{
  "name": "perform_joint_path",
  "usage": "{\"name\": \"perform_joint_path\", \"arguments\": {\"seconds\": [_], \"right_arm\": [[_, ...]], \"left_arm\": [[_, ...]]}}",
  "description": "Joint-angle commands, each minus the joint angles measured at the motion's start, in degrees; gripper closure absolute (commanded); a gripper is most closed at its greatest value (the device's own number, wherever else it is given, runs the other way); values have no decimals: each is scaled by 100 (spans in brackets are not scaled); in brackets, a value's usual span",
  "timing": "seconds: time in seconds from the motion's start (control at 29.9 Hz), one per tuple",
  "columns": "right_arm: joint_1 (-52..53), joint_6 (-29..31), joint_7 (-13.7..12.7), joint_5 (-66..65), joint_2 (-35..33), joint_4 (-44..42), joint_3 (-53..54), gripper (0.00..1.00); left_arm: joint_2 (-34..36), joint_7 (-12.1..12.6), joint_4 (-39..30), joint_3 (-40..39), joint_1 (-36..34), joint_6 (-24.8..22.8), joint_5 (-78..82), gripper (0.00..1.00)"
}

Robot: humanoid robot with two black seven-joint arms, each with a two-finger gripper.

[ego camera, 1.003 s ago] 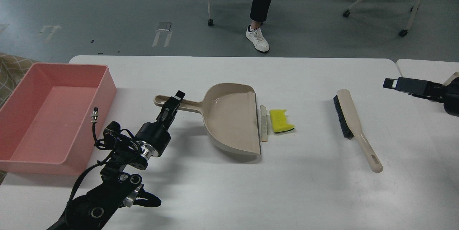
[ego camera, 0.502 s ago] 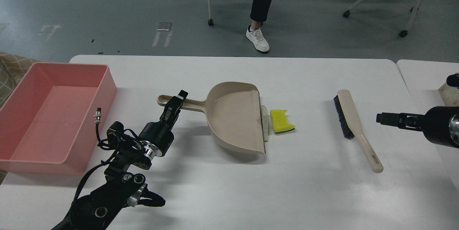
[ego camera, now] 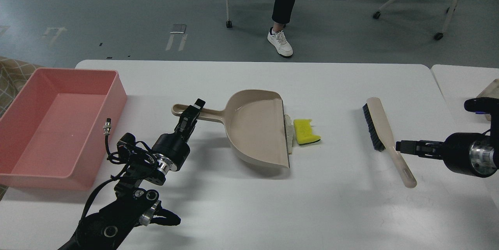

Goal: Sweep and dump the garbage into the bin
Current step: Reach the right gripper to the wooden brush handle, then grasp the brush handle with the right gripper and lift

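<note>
Against the earlier frames, our right gripper (ego camera: 403, 147) has come in from the far right and dropped lower, and now sits just right of the brush (ego camera: 384, 137) handle; the dustpan (ego camera: 255, 129) has slid slightly rightward, so its straight lip now overlaps the thin grey-beige stick (ego camera: 289, 131). Our left gripper (ego camera: 191, 114) remains at the dustpan's handle, jaws closed on that slim beige bar. The right jaws hold nothing, but we cannot tell how they stand, since they appear edge-on and dark. The dustpan is smooth beige plastic, a rounded scoop with a flat front edge, and nothing lies inside it. The yellow sponge piece (ego camera: 305, 131), porous with a notched edge and dark underside, rests just right of the dustpan's lip, touching the stick. The brush, further right of the dustpan, is beige with black bristles along one side and a slotted handle end. Well left of the dustpan sits the pink bin (ego camera: 117, 98), a shallow glossy rectangular tub with rounded corners, holding nothing, on the white worktop (ego camera: 249, 203).
</note>
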Motion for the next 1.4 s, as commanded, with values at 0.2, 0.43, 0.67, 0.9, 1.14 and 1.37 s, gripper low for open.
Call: {"name": "perform_joint_path", "arguments": {"seconds": [0.2,0.43,0.67,0.9,1.14,1.37], "right_arm": [[-44,1,-340,-25,268,-29,2,31],[-114,1,-419,-25,277,-38,2,32],[-299,-130,-481,-52,453,-91,2,34],[-343,-139,-569,-69,453,-91,2,41],[-369,-139,-674,-69,453,-99,-6,60],[-448,-139,-780,-61,444,-91,2,73]], "left_arm": [[-9,0,0,-8,0,0,-14,92],[-9,-9,0,-8,9,0,-41,92],[-9,-9,0,-8,9,0,-76,92],[-9,-9,0,-26,9,0,-76,92],[-80,-9,61,-26,9,0,-76,92],[-71,-18,61,-17,9,0,-76,92]]}}
